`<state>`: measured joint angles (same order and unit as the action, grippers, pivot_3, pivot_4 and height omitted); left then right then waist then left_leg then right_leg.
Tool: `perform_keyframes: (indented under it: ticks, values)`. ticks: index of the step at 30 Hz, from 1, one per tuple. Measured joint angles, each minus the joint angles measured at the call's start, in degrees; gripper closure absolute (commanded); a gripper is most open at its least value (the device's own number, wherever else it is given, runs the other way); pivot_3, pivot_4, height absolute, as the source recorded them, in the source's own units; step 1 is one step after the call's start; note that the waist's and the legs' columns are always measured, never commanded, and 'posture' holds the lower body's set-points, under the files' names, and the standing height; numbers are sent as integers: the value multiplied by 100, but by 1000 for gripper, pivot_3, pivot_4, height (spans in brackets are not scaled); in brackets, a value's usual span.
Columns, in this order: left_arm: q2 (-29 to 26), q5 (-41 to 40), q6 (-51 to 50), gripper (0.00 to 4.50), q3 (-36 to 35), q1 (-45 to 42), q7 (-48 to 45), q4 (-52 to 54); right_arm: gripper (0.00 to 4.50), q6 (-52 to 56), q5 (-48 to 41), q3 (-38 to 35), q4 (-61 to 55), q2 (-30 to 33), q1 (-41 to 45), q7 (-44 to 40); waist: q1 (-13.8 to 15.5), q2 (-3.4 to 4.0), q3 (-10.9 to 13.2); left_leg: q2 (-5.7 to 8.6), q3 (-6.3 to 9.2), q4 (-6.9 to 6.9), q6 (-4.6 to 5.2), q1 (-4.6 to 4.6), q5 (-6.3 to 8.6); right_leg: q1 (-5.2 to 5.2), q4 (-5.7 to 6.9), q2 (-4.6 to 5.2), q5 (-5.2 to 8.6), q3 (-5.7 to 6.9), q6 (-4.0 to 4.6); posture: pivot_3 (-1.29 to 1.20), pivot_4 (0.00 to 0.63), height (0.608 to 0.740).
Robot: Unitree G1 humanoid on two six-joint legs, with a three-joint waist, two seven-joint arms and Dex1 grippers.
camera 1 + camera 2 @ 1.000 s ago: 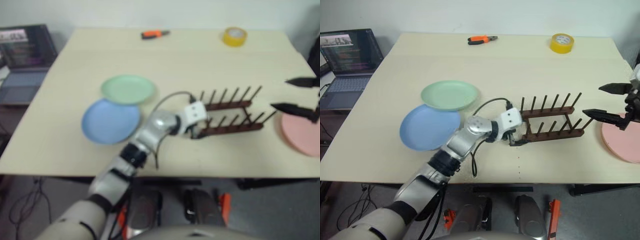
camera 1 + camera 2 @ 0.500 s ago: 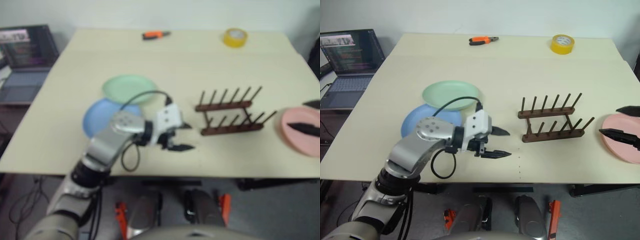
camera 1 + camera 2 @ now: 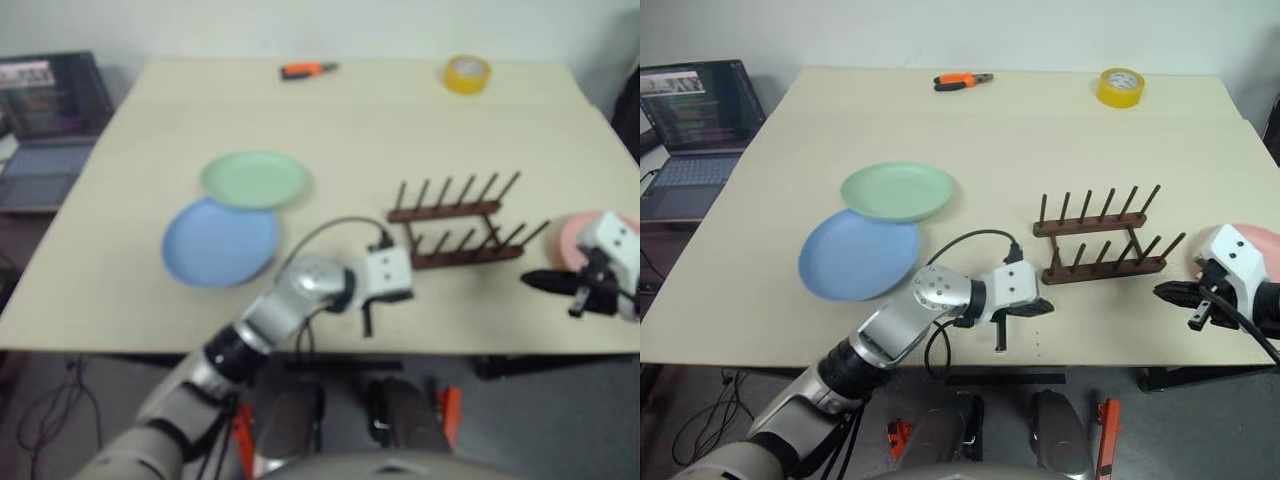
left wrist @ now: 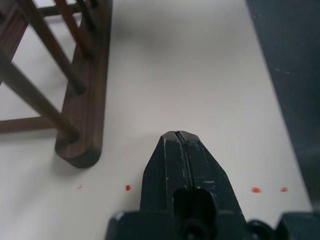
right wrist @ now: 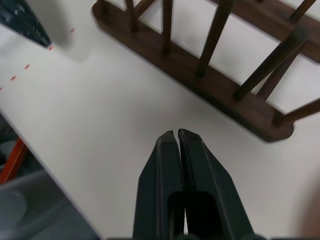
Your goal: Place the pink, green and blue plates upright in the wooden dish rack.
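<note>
The mint green plate and the light blue plate lie flat and overlapping at the table's left. The pink plate lies flat at the right edge, partly behind my right wrist. The wooden dish rack stands empty between them. My left gripper is shut on nothing, low over the table just in front of the rack's left end. My right gripper is also shut and empty, pointing left, near the rack's right end.
An open laptop sits off the table's left side. An orange-handled tool and a yellow tape roll lie along the far edge. The table's front edge runs close below both grippers.
Both grippers have gone from open to shut. The left has drawn back from the rack's left end toward the front edge. The right has come down from over the pink plate to near the table.
</note>
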<state>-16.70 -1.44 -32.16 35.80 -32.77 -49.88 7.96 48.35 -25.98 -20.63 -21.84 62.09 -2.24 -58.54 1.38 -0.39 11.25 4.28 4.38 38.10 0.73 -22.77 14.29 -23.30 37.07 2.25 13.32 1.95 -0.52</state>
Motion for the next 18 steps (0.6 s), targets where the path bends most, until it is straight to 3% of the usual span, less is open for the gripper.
perform_keyframes:
  ticks: [11,18]
  values:
    - [663,266,187,4500,-10,-16,567,-815,4471,-473,465,1125,850,-655,514,616,-2,-1,-1,2,-1,2,0,1,0,0,1,1,-1,-2,-1,0,150,740]
    - [947,481,481,4500,-115,-170,942,-1496,4471,-1042,865,1370,1512,-1184,788,1051,-10,1,-3,2,-8,3,0,5,-1,0,4,1,-3,-9,-4,0,150,740]
